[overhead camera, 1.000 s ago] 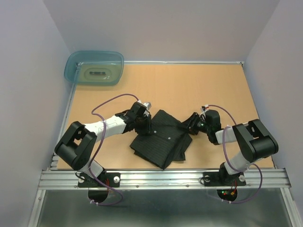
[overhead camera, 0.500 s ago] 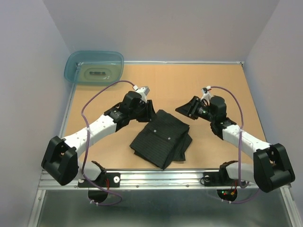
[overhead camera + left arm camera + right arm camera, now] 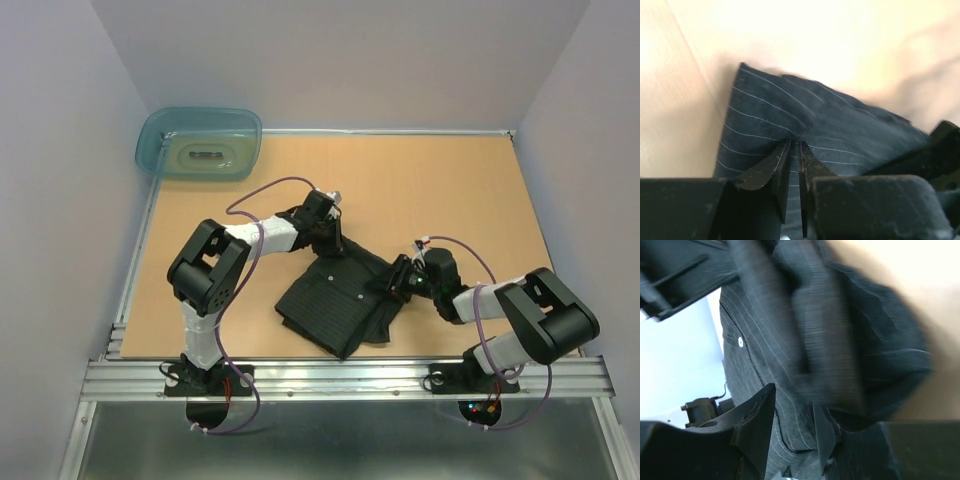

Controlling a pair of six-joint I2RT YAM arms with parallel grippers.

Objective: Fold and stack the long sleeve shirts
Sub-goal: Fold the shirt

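The long sleeve shirt [image 3: 335, 305] lies folded in a dark pinstriped bundle on the middle of the table, two pale buttons showing. My left gripper [image 3: 330, 238] sits at its far corner. In the left wrist view the left gripper [image 3: 795, 142] has its jaws nearly together, pinching a pucker of the shirt [image 3: 790, 110]. My right gripper [image 3: 395, 283] rests at the shirt's right edge. In the right wrist view, which is blurred, the right gripper [image 3: 792, 396] stands open over the shirt [image 3: 790, 330], its right finger [image 3: 822, 432] tucked beside a thick fold.
A translucent teal tub [image 3: 200, 143] stands at the table's far left corner. Grey walls close in the table on three sides. A metal rail [image 3: 340, 375] with both arm bases runs along the near edge.
Both arms swung out and up off the shirt, then came back down onto it. The left gripper opened wider, then closed on the far corner. The right gripper stayed open.
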